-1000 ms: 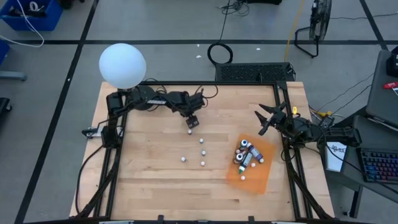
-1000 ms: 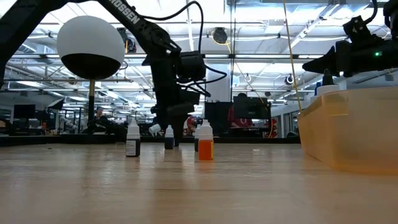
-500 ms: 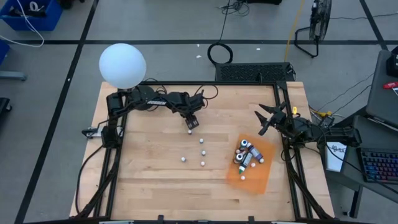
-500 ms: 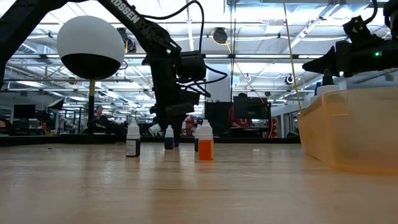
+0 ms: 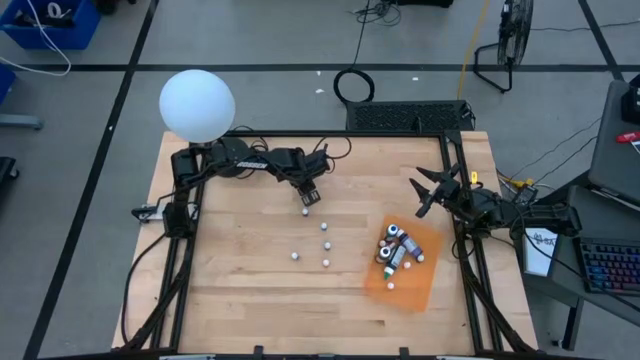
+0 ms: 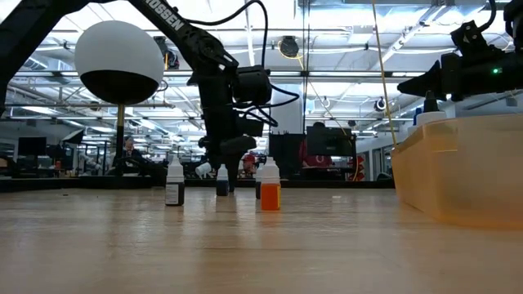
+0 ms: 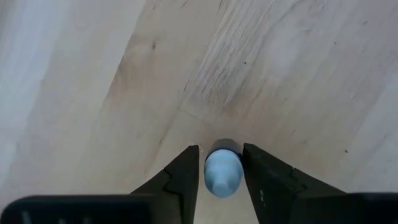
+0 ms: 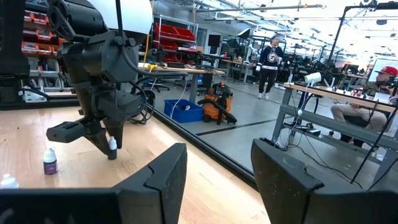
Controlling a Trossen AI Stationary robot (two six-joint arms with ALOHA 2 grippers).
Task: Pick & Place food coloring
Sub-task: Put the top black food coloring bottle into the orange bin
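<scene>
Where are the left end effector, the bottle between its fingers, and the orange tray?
left end effector (image 7: 222, 168), left wrist view, gap between its fingertips
bottle (image 7: 222, 174), left wrist view, its pale cap
orange tray (image 5: 415, 285), high view, bare floor near one corner

In the high view, the table (image 5: 240, 290) fills the middle. A sheet (image 5: 415, 280) lies at right centre with bottles (image 5: 392, 247) on it. Five lone bottles (image 5: 326, 245) stand left of it, the uppermost between the left gripper (image 5: 306, 203) fingers. The right gripper (image 5: 424, 192) hangs above the sheet.
</scene>
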